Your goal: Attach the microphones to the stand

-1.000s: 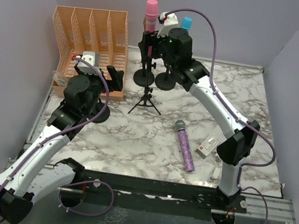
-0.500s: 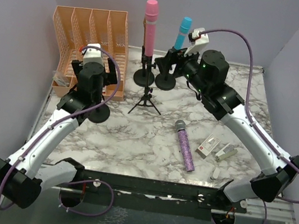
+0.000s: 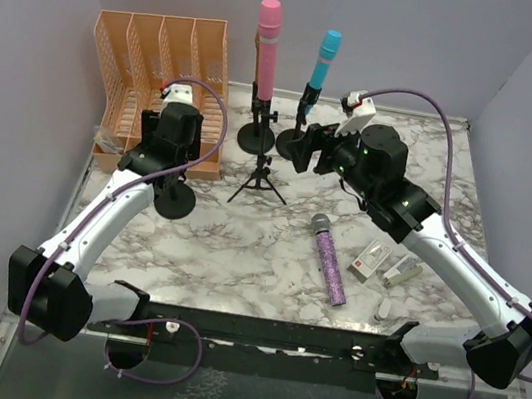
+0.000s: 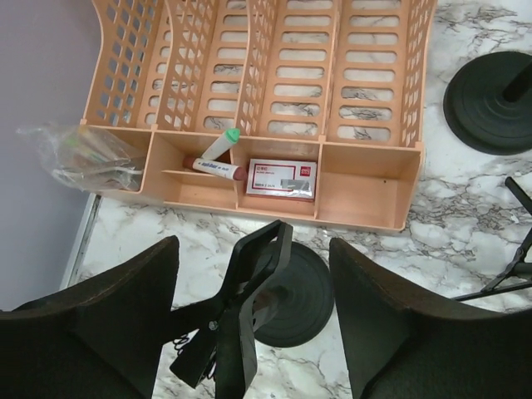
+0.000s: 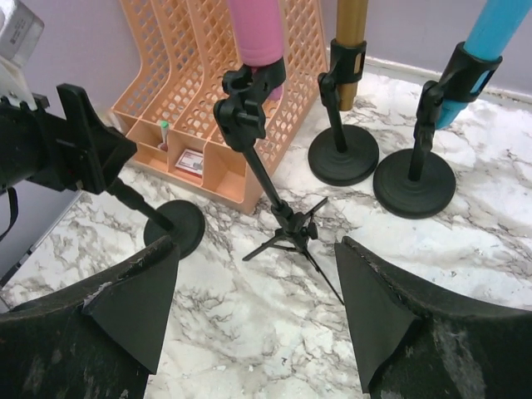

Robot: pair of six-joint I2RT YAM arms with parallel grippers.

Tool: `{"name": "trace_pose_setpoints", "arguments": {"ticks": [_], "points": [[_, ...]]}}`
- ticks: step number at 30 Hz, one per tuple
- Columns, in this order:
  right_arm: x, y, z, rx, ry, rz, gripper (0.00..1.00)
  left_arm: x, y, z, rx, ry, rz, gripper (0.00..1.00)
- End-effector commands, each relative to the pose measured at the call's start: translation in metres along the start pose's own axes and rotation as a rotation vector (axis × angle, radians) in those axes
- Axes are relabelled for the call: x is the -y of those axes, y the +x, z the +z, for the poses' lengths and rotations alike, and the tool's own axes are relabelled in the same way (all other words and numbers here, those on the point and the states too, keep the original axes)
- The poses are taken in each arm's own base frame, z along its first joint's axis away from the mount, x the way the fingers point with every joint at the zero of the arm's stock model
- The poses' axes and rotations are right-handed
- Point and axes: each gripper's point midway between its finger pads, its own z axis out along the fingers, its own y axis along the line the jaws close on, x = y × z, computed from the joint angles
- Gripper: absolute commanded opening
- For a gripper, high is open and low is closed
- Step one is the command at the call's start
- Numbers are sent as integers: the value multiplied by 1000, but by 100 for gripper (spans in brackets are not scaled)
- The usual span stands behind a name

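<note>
Both arms have shifted in the last second: the right gripper [image 5: 256, 249] has drawn back from the far stands toward the middle of the table, uncovering the cyan microphone [image 3: 324, 55], and the left gripper [image 4: 252, 248] has reached farther out on the left; a white tabletop [image 3: 237, 256] veined with grey marble fills the scene, closed in by plain lilac-grey walls [image 3: 13, 68] on the left, far and right sides, with a dark mounting bar [image 3: 274, 338] along the near edge; at the far middle the pink microphone [image 3: 267, 28] stands upright in the clip of a tripod stand [image 3: 258, 183]; just beyond it the gold microphone [image 5: 351, 29] and the cyan one are each clipped upright in round-based stands [image 5: 414, 179]; the purple microphone [image 3: 330, 262] lies flat on the marble, near and right of centre, with two small boxes [image 3: 370, 261] just to its right; an orange slotted file organiser [image 3: 160, 66] sits at the far left; the left gripper's fingers are apart, one on each side of the clip [image 4: 249, 283] of an empty stand [image 4: 291, 291], not touching it; the right gripper's fingers are also spread wide, holding nothing.
</note>
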Motion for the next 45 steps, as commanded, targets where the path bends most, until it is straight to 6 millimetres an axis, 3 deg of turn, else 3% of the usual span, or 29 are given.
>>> {"name": "trace_pose_setpoints", "arguments": {"ticks": [1, 5, 10, 14, 18, 24, 31, 33, 39, 45], "points": [[2, 15, -14, -37, 10, 30, 80, 1, -5, 0, -30, 25, 33, 66], [14, 25, -20, -52, 75, 63, 80, 17, -16, -11, -14, 143, 47, 44], [20, 31, -24, -61, 102, 81, 79, 14, -21, -20, -18, 174, 117, 46], [19, 37, -24, -75, 98, 90, 79, 8, -12, -16, -70, 138, 176, 60], [20, 46, -23, -100, 99, 96, 79, 9, -1, -5, -150, 114, 216, 60], [22, 54, -23, -120, 113, 104, 79, 14, 14, 5, -220, 118, 241, 42], [17, 49, -20, -107, 90, 117, 78, 24, 6, -1, -217, 185, 234, 8], [16, 51, -19, -114, 88, 120, 78, 30, 1, -5, -209, 235, 256, 0], [18, 56, -20, -128, 97, 128, 78, 48, -10, -34, -164, 400, 281, 0], [8, 69, -23, -134, 17, 121, 78, 87, -18, -80, -104, 682, 277, 0]]}}
